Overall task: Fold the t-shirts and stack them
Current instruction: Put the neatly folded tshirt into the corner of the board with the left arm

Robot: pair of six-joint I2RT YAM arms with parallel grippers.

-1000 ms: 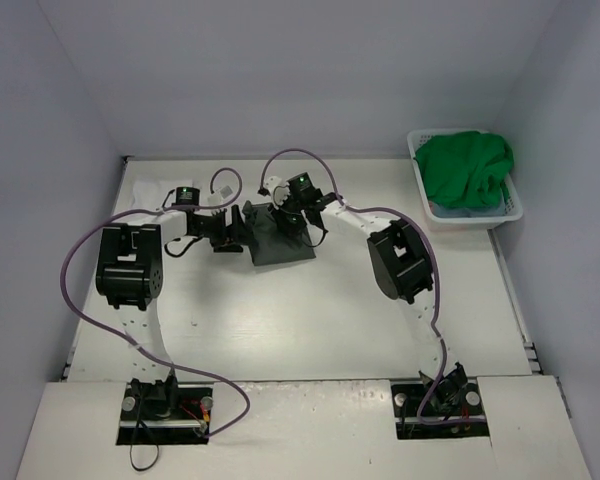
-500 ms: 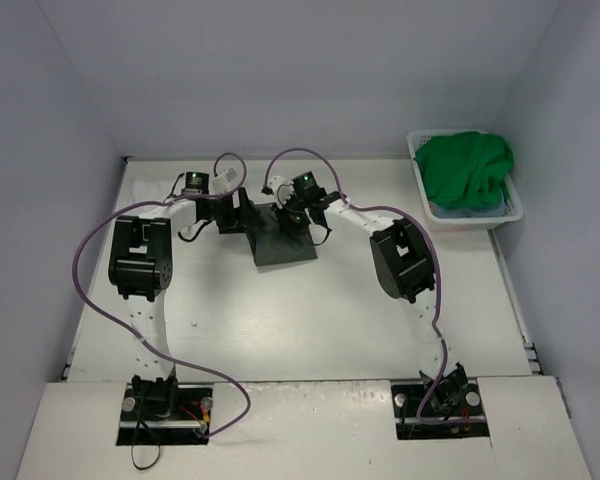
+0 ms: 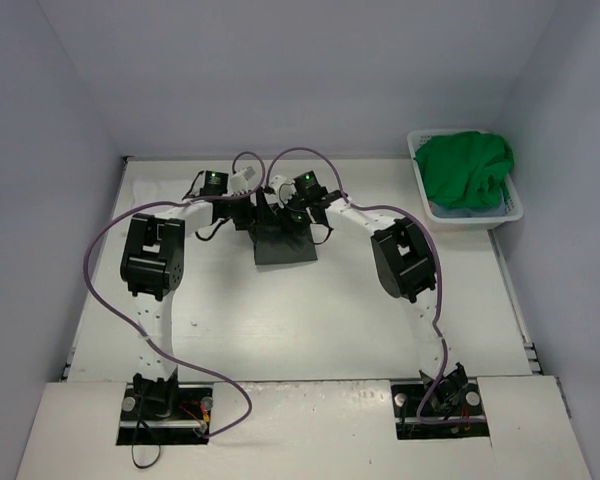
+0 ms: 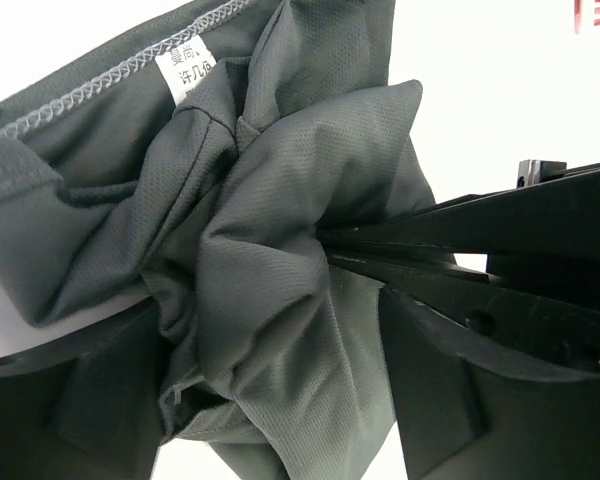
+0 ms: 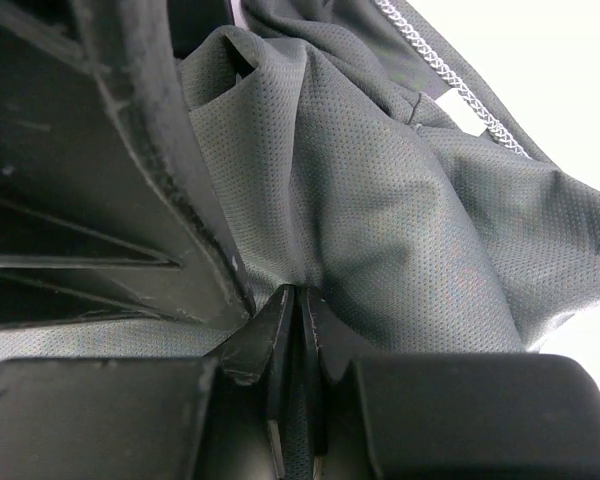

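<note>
Plainly the dark grey shirt point(image 3: 285, 243) lies bunched just above the middle of the overhead frame, on the bench point(image 3: 300, 320). On it, the right jaws are pinched tight over a fold, while the left jaws stand wide, straddling the same crumpled wad without squeezing it. To do this well, I judge the left should close on the bunched folds already between its jaws, so the right can then let go and the folding can go on. Pale walls point(image 3: 280, 80) enclose the white bench; at upper right a white basket point(image 3: 477, 222) holds a green shirt point(image 3: 465, 168).
</note>
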